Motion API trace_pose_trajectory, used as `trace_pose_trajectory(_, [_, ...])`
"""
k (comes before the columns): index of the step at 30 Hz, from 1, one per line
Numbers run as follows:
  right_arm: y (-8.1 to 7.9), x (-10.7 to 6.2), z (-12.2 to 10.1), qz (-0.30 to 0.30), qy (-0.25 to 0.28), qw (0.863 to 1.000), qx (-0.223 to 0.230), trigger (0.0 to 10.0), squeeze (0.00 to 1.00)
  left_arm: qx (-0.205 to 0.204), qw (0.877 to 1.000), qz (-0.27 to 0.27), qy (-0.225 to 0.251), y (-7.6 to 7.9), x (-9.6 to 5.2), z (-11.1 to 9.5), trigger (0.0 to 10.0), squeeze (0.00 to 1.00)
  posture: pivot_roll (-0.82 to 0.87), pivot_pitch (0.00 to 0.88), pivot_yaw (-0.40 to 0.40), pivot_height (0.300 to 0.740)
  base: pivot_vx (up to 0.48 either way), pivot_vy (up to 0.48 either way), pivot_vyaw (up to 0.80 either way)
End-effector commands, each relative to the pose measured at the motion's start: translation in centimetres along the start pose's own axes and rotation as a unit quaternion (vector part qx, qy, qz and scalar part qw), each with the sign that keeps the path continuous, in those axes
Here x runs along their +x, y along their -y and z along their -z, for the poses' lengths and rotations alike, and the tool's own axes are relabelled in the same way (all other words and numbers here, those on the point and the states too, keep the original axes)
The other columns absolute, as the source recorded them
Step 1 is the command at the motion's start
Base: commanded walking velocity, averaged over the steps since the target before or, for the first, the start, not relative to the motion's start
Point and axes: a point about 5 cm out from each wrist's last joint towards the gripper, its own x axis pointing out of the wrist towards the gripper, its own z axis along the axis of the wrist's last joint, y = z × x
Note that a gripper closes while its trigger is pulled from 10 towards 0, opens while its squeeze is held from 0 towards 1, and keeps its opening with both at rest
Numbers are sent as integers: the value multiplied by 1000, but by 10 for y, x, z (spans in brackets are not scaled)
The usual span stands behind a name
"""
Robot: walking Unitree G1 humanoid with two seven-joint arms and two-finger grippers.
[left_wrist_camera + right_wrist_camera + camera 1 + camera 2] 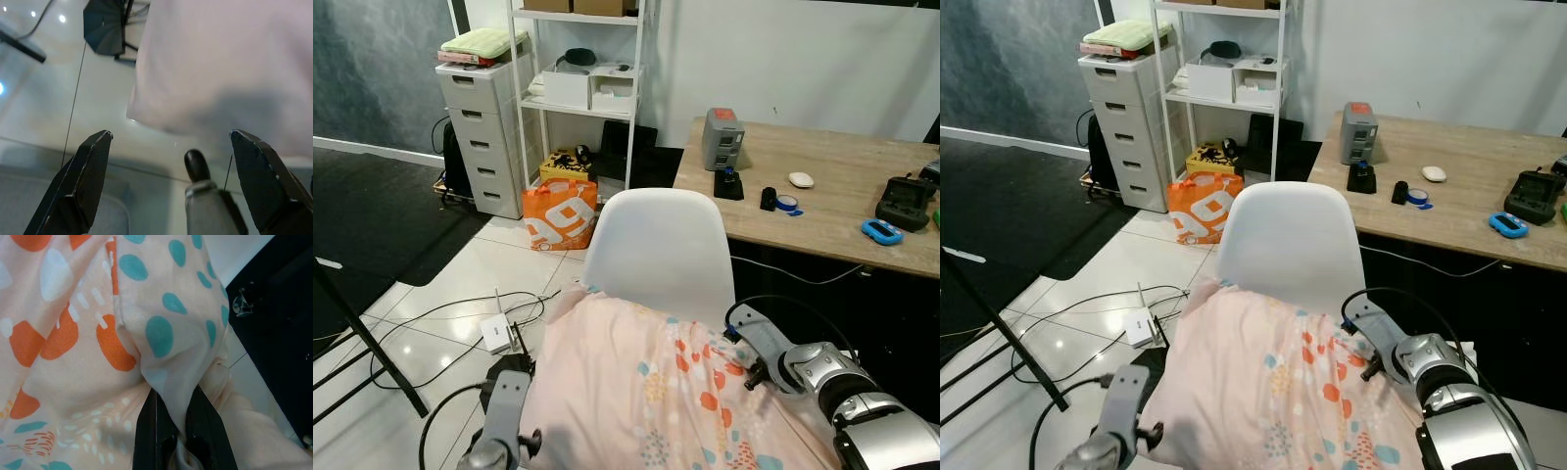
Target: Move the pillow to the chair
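The pillow (pixel 656 392) is lying in front of the white chair (pixel 658 250), its far edge touching the seat. The right claw (pixel 172 423) is pinching a fold of it at the right side. The left claw (pixel 171 161) is hanging wide open beside its left edge, gripping nothing.

Peach pillow (pixel 656 392), orange-teal spots; white chair (pixel 658 250)
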Motion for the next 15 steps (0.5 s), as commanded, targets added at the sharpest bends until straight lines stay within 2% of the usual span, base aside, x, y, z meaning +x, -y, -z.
trace_pose_trajectory(1, [2, -2, -10, 4, 13, 1000, 6, 10000, 0, 2, 1000, -4, -3, -7, -1, 5, 10000, 0, -138, 50, -6, 715, 0, 0, 0])
trace_pose_trajectory(5, [3, -2, -8, 10, -1, 1000, -2, 10000, 0, 1, 1000, -2, -10, -3, -2, 10, 10000, 0, -137, 46, -7, 695, 0, 0, 0])
trace_pose_trajectory(11, [12, -5, 3, 46, -31, 998, 9, 10000, 0, 0, 1000, 8, -17, 20, -3, 16, 10000, 0, -136, 44, -12, 670, 0, 0, 0])
trace_pose_trajectory(15, [18, -7, 11, 69, -45, 997, 12, 10000, 0, -2, 1000, 8, -19, 20, -4, 18, 10000, 0, -135, 45, -13, 660, 0, 0, 0])
